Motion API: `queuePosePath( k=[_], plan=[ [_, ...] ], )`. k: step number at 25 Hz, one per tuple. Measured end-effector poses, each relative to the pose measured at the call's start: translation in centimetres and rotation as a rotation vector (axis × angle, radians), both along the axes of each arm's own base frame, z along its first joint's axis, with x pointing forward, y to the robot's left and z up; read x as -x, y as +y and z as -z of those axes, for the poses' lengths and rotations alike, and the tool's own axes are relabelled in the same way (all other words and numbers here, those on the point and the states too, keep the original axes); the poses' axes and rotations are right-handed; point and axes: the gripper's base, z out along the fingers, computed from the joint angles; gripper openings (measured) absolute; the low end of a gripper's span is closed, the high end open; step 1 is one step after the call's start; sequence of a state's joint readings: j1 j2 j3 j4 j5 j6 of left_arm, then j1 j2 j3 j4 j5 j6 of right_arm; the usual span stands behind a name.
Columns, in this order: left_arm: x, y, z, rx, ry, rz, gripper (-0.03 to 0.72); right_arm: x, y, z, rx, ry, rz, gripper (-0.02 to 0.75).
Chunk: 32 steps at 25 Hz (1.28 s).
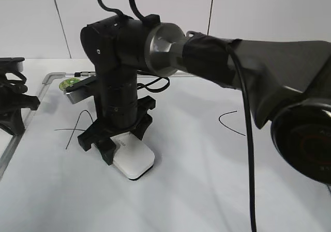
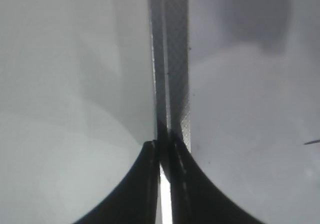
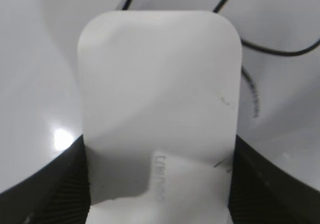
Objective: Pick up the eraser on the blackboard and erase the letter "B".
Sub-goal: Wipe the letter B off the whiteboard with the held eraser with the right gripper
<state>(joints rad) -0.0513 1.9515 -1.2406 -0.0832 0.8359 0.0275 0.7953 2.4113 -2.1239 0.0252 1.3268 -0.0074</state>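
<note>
Both of my grippers were in view. Right gripper [image 1: 115,139] stood straight down on the board [image 1: 207,190], and its two fingers [image 3: 55,184] were clamped on the long sides of the eraser [image 1: 135,162]. In the right wrist view the eraser [image 3: 160,104] filled the middle, with one ribbed black finger touching each side and small grey lettering on its top. The eraser lay flat on the board, left of the middle in the exterior view, with its dark underside showing as a thin line at the near edge.

Left gripper [image 1: 11,105] was at the far left, above the grey frame [image 1: 15,139] of the board. In the left wrist view its fingers [image 2: 145,189] were pressed together with only a thin bright gap between them, and they held nothing.

Black marker strokes [image 1: 75,128] were on the board just left of my right gripper, partly hidden by it. A curved stroke [image 1: 230,123] lay well to the right. I could not tell which letter the hidden strokes made. A green sticker [image 1: 69,83] sat near the far left corner.
</note>
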Motion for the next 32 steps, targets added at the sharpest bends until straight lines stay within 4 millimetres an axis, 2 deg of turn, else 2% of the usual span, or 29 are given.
queuePosePath(
  k=[4, 11, 15, 21, 32],
  plan=[
    [0.0, 0.0, 0.0, 0.000, 0.000, 0.000, 0.016, -2.1, -1.5, 0.0, -0.035, -0.030, 0.062, 0.540],
    [0.0, 0.0, 0.0, 0.001, 0.000, -0.001, 0.016, -6.4, -6.0, 0.0, -0.057, -0.074, 0.183, 0.540],
    [0.0, 0.0, 0.0, 0.001, 0.000, -0.001, 0.016, -7.7, -7.7, 0.0, -0.057, -0.084, 0.231, 0.540],
    [0.0, 0.0, 0.0, 0.002, 0.002, -0.001, 0.016, -7.5, -7.3, 0.0, -0.048, -0.094, 0.220, 0.540],
    [0.0, 0.0, 0.0, 0.000, 0.006, 0.000, 0.015, -6.2, -4.6, -0.4, -0.040, -0.124, 0.140, 0.540]
  ],
)
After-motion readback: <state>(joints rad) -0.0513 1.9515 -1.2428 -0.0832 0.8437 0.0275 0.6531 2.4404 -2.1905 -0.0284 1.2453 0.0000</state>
